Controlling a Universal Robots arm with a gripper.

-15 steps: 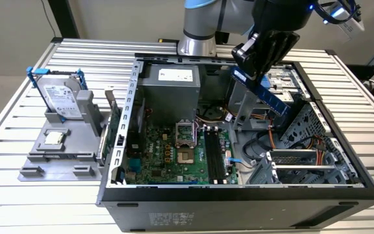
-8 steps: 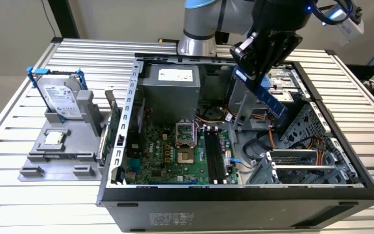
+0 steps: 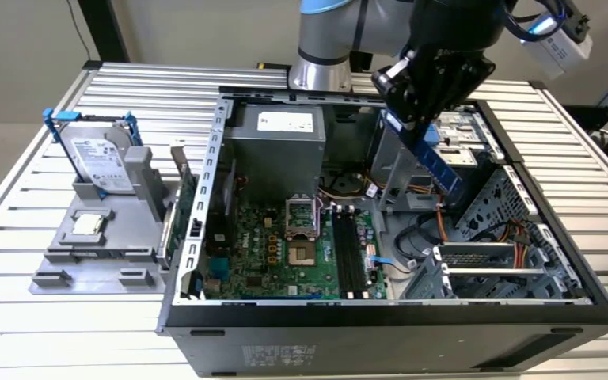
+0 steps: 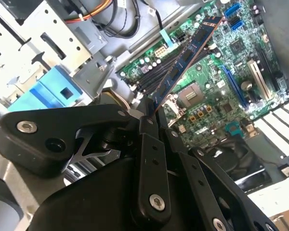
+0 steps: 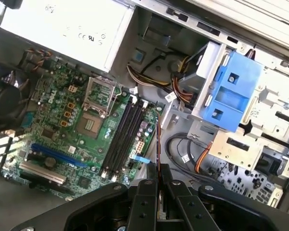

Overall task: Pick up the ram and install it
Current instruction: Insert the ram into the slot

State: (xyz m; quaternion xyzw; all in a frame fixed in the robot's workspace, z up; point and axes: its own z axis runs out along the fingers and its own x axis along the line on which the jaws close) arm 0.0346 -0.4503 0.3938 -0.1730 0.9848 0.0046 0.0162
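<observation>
The ram (image 3: 438,162) is a long, thin blue stick with small chips, and my gripper (image 3: 415,107) is shut on its upper end. It hangs tilted in the air above the open computer case (image 3: 389,317), over the metal cage to the exterior view's right of the motherboard (image 3: 272,245). The black memory slots (image 3: 348,253) lie lower and a little to the exterior view's left of the stick's free end. In the second wrist view the ram (image 4: 185,60) juts out from the gripper (image 4: 151,115) across the board. The first wrist view has the ram (image 5: 157,139) edge-on beside the memory slots (image 5: 121,139).
A grey fixture (image 3: 82,261) at the exterior view's left carries a silver hard drive in a blue frame (image 3: 101,162) and a small square chip (image 3: 88,224). Inside the case are a power supply (image 3: 278,127), cables (image 3: 442,226), a blue bracket (image 5: 233,91) and the drive cage (image 3: 494,265).
</observation>
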